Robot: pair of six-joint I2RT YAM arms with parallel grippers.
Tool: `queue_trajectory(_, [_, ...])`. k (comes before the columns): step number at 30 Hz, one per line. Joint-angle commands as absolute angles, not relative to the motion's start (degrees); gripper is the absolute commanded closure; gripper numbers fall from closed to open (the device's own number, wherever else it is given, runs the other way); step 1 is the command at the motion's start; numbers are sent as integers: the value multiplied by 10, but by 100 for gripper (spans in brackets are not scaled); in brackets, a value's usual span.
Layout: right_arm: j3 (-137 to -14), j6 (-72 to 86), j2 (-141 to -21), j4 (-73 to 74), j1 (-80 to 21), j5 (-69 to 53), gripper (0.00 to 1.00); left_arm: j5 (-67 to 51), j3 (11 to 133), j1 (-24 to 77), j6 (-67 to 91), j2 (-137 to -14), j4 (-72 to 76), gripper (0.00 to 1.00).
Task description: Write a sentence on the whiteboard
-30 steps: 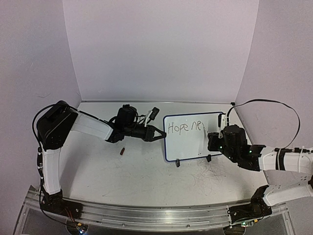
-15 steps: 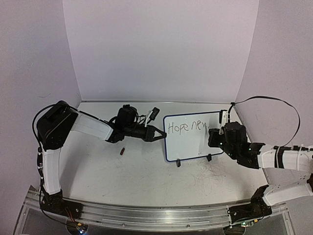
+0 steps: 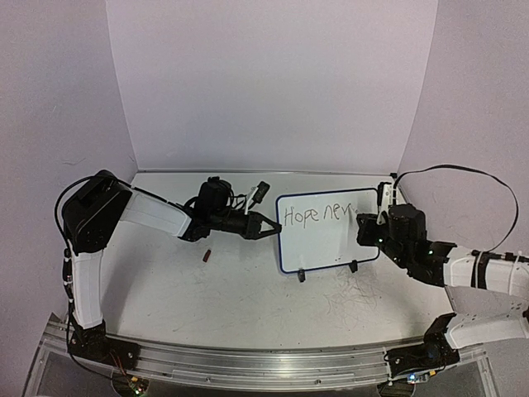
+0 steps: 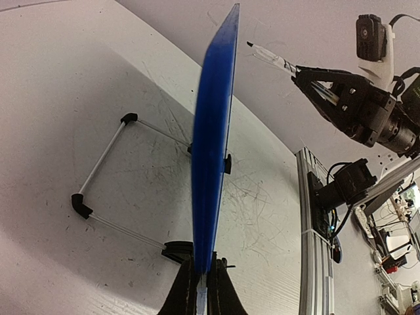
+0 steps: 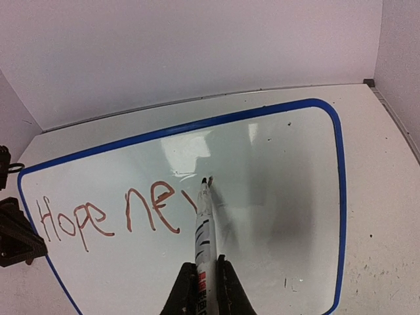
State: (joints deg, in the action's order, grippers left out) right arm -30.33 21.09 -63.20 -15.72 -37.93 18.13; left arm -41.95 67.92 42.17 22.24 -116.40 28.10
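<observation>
Top external: outstretched right end effector grips marker; left end effector clamps whiteboard.

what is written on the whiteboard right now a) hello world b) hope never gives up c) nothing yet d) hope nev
d: the writing on the whiteboard reads only "Hope nev", and the tip of the marker held in the right end effector sits by the last stroke.
</observation>
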Motion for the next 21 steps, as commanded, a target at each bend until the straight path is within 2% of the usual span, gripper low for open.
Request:
queue_trajectory(1, [-292,220,-622,-152,-376,162,100,-426,692,419,212,-1160,282,100])
queue_trajectory(21, [-291,233,-653,-172,-357,180,100,-427,696,419,214,-1159,282,100])
